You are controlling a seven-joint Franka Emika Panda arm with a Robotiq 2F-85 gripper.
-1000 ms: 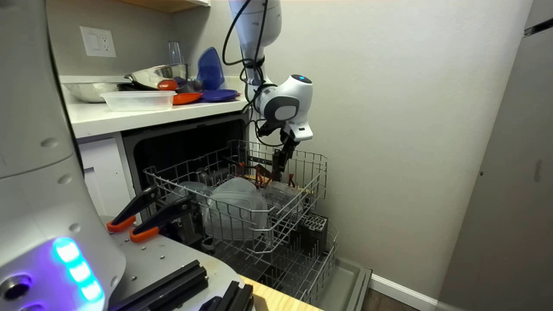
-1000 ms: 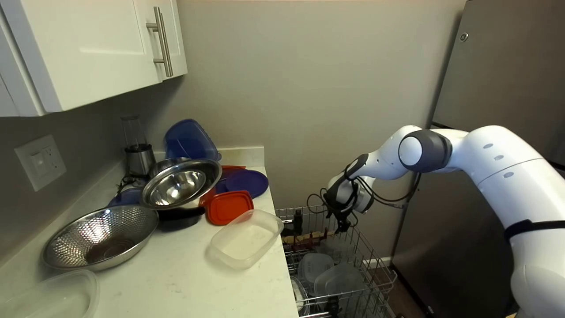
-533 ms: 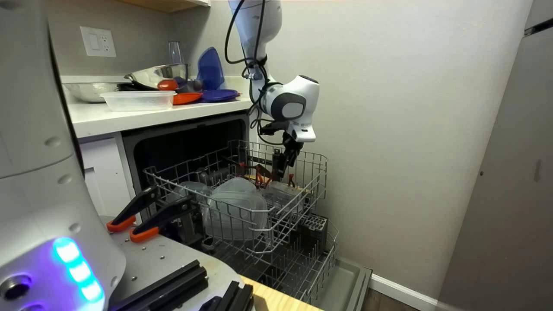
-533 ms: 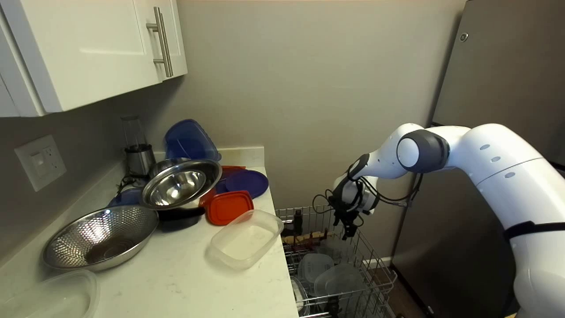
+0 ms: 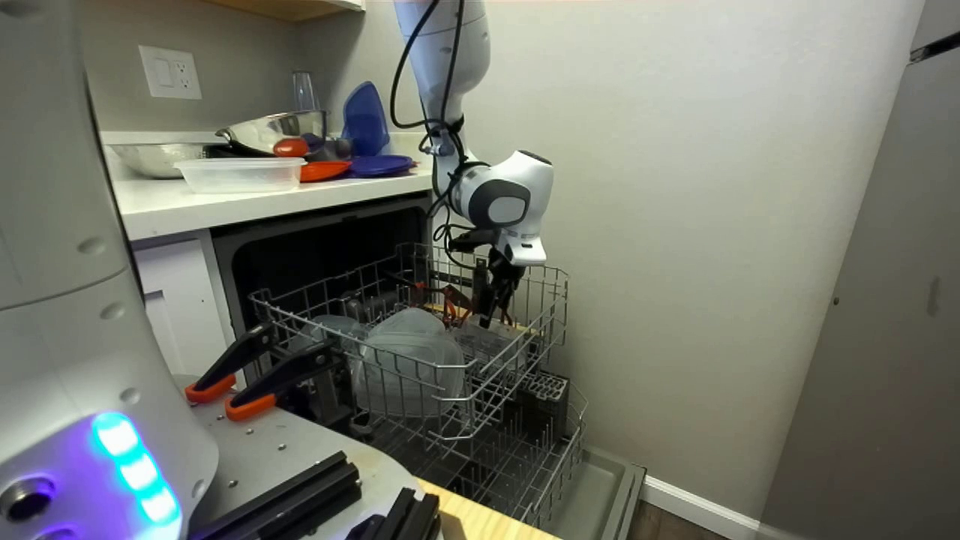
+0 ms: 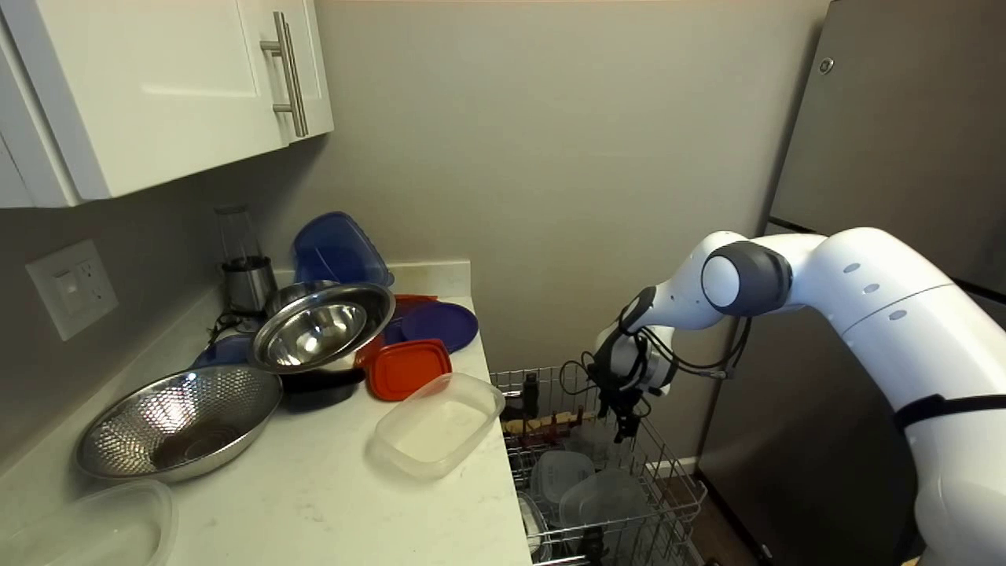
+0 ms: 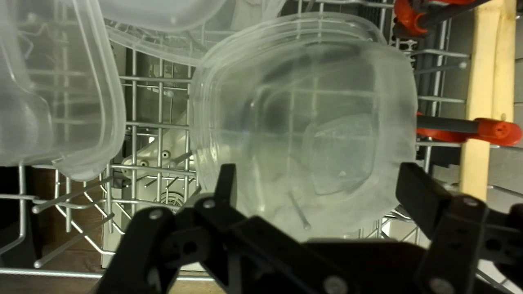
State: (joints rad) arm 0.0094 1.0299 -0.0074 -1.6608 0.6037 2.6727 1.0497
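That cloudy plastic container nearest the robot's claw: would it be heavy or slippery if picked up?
The cloudy container is likely light for its size: the rack wires showing through suggest thin walls. Being thin, it would probably flex slightly if the open gripper squeezed it. Its smooth, rounded sides might also slip a little.

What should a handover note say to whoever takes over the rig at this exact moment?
Gripper: open, over a clear container, holding nothing; contact cannot be told.
Where things are: that container sits in the upper rack, with other clear containers, an orange-and-black utensil and wooden pieces near it. On the counter: clear tub, red lid, steel bowls, colander.
Done: the open jaws stand over the container.
Left: no grip made yet; closing on it seems the likely remaining step, judging by position alone.
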